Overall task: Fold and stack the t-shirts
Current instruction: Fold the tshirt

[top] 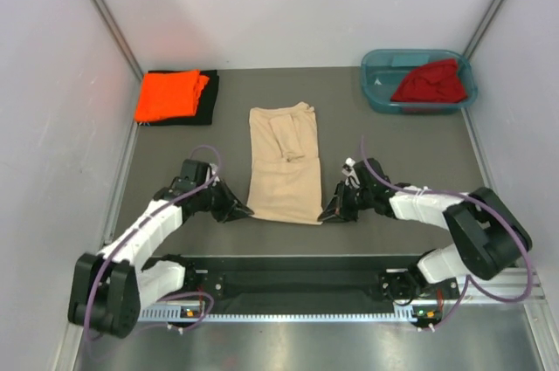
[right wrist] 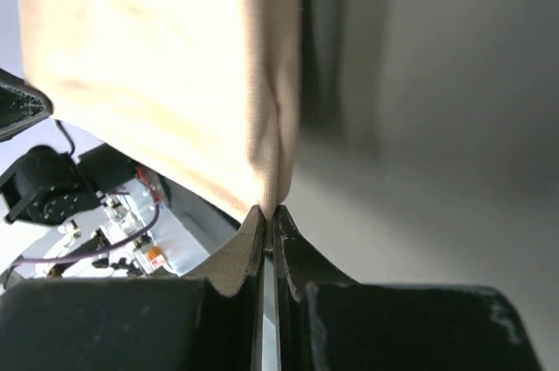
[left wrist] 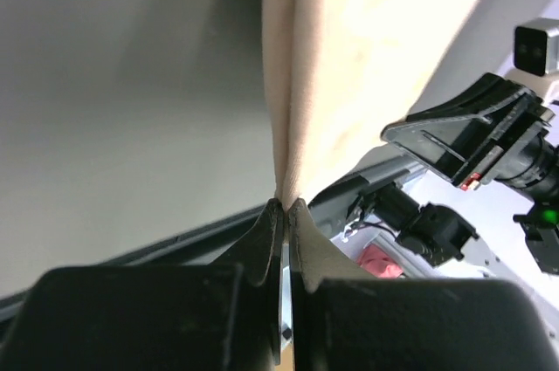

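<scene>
The beige-tan t-shirt lies as a long folded strip in the middle of the table. My left gripper is shut on its near left corner. My right gripper is shut on its near right corner. The cloth rises from both pinches in the wrist views. The bright orange t-shirt lies folded on the black t-shirt at the back left. The dark red t-shirt is bunched in the tub.
The teal plastic tub stands at the back right. White walls close in the left, back and right. The black base rail runs along the near edge just in front of the shirt's near hem.
</scene>
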Robot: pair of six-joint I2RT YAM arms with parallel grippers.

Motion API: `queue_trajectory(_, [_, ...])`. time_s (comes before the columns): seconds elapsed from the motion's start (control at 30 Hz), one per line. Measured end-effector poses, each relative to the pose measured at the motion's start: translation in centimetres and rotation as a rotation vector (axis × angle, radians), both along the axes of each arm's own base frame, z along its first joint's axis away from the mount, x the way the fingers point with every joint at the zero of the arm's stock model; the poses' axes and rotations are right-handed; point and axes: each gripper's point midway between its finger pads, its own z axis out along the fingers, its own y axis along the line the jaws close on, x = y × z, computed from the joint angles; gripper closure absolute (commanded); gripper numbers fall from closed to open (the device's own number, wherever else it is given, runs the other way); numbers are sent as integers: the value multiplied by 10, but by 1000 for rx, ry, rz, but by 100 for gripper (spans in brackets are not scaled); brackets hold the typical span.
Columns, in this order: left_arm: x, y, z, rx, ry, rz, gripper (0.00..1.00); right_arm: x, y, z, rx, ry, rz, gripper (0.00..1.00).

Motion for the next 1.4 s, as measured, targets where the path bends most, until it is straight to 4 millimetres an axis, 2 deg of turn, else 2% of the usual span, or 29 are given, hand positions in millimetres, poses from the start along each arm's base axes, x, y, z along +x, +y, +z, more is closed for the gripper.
queue_trajectory(0.23, [-31,2,22,-15,-69,-31,100,-25,16,36,22,-65,28,100])
queue_trajectory(0.37, [-46,5,33,-20,-90,-41,100,-41,18,55,31,-78,19,100])
queue_trajectory(0.47, [-49,8,41,-5,-109,-32,100,-43,13,64,20,-82,-12,100])
queue_trajectory(0.57, [-38,11,58,27,-145,-15,100,-33,12,76,-2,-87,-34,100])
queue_trajectory(0.67, [-14,12,79,65,-191,-5,100,-7,15,97,-4,-118,-60,100])
queue_trajectory(0.73, [8,11,90,98,-214,-3,100,20,18,113,-3,-152,-81,100])
queue_trajectory(0.8, [28,9,94,126,-221,-5,100,45,20,127,-2,-178,-88,100])
queue_trajectory(0.9, [59,6,95,162,-221,-13,100,96,25,145,-4,-213,-85,100])
queue_trajectory(1.03, [106,3,96,197,-230,-22,100,147,24,147,-1,-222,-74,100])
queue_trajectory(1.17, [152,5,93,217,-233,-13,100,181,22,144,22,-202,-51,100])
queue_trajectory(1.4, [218,17,81,214,-221,12,100,240,41,134,84,-198,20,100])
